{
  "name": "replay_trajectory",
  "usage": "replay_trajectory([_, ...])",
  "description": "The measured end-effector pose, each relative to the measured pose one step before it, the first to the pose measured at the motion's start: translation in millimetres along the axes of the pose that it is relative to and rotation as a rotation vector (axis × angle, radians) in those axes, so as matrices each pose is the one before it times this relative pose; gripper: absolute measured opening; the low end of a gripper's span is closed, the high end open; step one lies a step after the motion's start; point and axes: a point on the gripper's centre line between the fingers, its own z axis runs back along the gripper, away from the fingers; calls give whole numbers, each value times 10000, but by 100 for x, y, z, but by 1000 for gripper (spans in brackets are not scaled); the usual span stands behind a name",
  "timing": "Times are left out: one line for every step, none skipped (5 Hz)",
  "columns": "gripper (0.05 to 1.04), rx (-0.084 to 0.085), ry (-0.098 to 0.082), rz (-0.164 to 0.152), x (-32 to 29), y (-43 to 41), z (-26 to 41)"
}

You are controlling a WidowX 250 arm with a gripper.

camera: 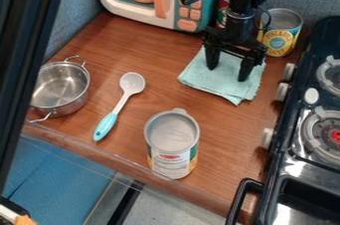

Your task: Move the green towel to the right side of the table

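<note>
1. Here's the tool [227,73], spread open with its two fingers well apart and pointing down over the green towel [215,87], nothing pinched between them. Whether the tips actually press the cloth is hard to call from this slant.
2. The towel lies folded and a bit rumpled, towards the camera's right of the worktop [222,142], so it isn't placed yet; what's left is probably a long pull to the camera's left, towards the pan.
3. For the pull, go down gently until the tips just meet the cloth, close on a raised fold through more than the top layer, then lift barely clear. A thin pinch would likely let the lower layers drag and unfold.
4. For the parting afterwards, come straight up with the fingers wide, watching that no edge snags and follows.
5. Just beyond the towel's far right corner stands the can [279,42]; any sideways swing that way wants to be short, or it could get knocked.
6. Out to the right runs the stove [282,142] with its knobs [282,91] along the near side. Keep the cloth clear of them, flat on the wood, and open fully before rising.
</note>
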Motion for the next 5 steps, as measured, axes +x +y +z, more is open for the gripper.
replay_trajectory([1000, 91, 56, 405, -136, 2815, -186])
replay_trajectory([1000, 224, 55, 302, -144, 2887, -251])
replay_trajectory([1000, 233, 17, 227, -7, 3073, -16])
replay_trajectory([1001, 216, 69, 117, -171, 3010, -400])
replay_trajectory([1001, 23, 268, 188, 68, 2515, -623])
